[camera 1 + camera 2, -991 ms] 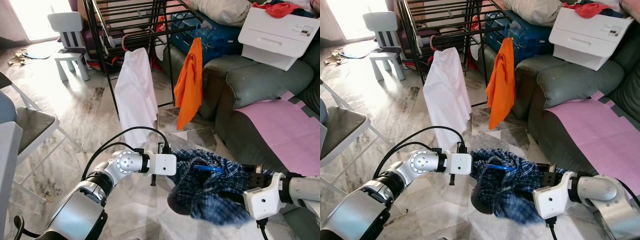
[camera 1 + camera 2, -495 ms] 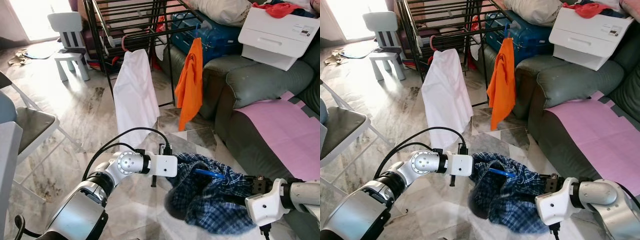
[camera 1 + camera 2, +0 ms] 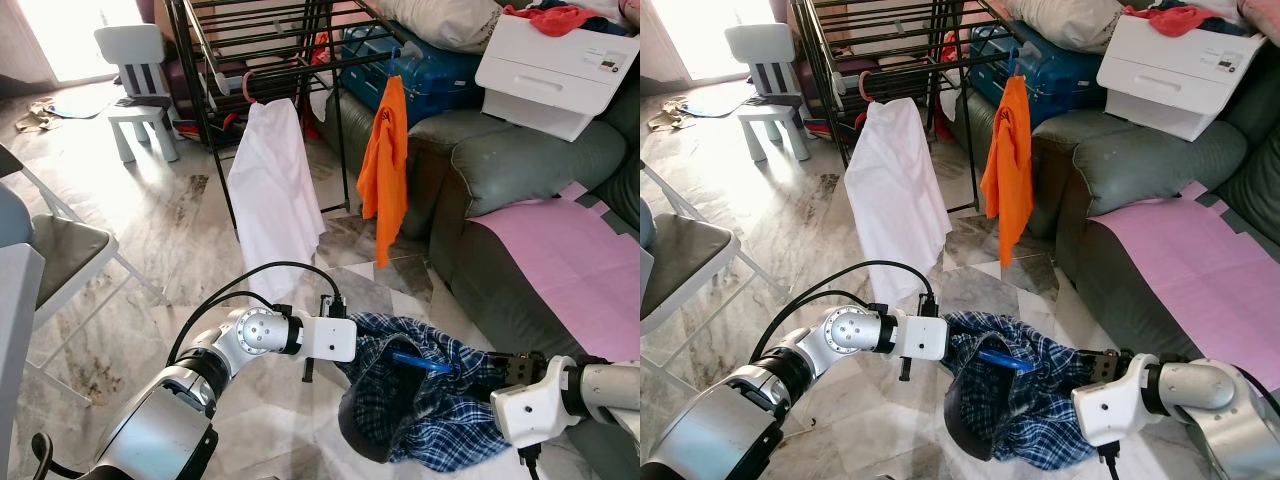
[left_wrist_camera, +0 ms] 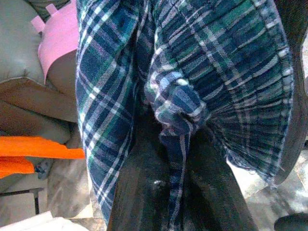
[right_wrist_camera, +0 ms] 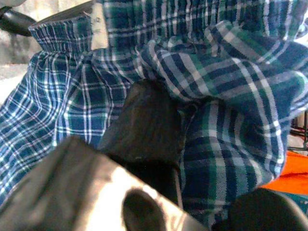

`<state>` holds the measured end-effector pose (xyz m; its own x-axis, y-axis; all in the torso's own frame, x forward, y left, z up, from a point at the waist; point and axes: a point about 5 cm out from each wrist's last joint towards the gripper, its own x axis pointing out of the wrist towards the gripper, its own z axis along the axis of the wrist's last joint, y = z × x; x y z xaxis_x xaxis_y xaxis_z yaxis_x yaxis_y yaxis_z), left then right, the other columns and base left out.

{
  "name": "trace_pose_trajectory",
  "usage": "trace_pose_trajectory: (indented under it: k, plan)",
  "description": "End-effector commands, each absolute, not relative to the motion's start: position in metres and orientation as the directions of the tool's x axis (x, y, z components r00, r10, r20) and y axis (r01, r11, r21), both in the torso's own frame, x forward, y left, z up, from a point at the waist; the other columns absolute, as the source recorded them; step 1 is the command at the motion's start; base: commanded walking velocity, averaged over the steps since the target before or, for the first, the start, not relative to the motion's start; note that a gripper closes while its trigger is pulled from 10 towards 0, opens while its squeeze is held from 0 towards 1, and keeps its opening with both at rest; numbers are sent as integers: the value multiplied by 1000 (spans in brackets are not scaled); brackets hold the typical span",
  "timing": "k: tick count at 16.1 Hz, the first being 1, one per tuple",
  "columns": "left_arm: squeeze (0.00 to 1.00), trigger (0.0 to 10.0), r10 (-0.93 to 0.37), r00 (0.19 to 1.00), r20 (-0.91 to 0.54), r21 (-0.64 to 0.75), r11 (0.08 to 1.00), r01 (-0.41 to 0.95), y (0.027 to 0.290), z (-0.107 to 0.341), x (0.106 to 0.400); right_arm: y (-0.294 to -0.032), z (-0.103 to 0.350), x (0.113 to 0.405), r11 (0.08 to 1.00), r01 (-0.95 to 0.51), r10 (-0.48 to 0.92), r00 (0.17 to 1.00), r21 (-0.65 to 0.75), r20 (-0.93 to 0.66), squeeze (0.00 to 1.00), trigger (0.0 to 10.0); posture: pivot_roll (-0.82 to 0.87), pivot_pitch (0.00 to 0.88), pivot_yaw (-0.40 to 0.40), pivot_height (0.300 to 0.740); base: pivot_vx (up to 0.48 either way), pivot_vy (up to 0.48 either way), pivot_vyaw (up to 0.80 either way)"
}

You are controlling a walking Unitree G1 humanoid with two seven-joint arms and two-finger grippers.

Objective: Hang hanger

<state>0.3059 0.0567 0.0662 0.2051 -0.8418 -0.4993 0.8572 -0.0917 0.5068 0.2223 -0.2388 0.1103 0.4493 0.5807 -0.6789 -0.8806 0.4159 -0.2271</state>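
Both the left gripper (image 4: 175,144) and right gripper (image 5: 159,125) pinched the plaid garment (image 3: 420,410), its blue hanger (image 3: 420,362) inside (low, unhung); the drying rack (image 3: 260,40) stood well apart.

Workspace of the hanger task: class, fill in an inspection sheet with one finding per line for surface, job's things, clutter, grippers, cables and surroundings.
Surface: marble floor, stained in places.
Job's things: plaid garment with a blue hanger inside it, held between both arms; drying rack ahead, carrying a white shirt and an orange shirt.
Clutter: white box and red cloth on the sofa; blue suitcase.
Grippers: left gripper and right gripper, each with jaws shut on plaid cloth.
Cables: black cable looping over the left arm.
Surroundings: white chair, pink mat.
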Motion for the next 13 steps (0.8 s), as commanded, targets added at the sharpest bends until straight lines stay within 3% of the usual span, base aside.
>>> trace_pose_trajectory:
  k: [1,4,6,8,10,11,12,13]
  plan:
    - [0,0,-850,241,-469,530,-52,847,59,73,311,-238,106,220,402,-889,577,432,-220,-694,0,0,-51,0,30,740,0,0,0]
    - [0,0,-848,246,-469,531,-49,846,59,73,312,-239,106,227,429,-862,547,486,-271,-682,0,0,-54,0,31,740,0,0,0]
    - [0,0,-841,267,-470,542,-37,839,59,73,313,-243,106,236,493,-801,496,579,-339,-647,0,0,-55,0,30,740,0,0,0]
    - [0,0,-822,325,-468,565,5,825,61,73,317,-245,106,244,573,-722,444,671,-387,-594,0,0,-58,0,34,740,0,0,0]
    - [0,78,-797,395,-457,602,50,797,63,75,323,-240,103,246,610,-689,432,703,-392,-565,0,0,-57,0,38,740,0,0,0]
    - [0,2118,-793,414,-447,610,69,790,63,76,325,-236,101,245,614,-689,441,704,-385,-558,0,0,-56,0,41,740,0,0,0]
    - [0,706,-785,432,-443,621,79,780,63,78,327,-233,100,246,617,-687,443,706,-384,-552,0,0,-58,0,46,740,0,0,0]
    - [0,0,-776,452,-440,637,85,766,64,79,329,-232,99,246,621,-683,442,711,-386,-546,0,0,-59,0,47,740,0,0,0]
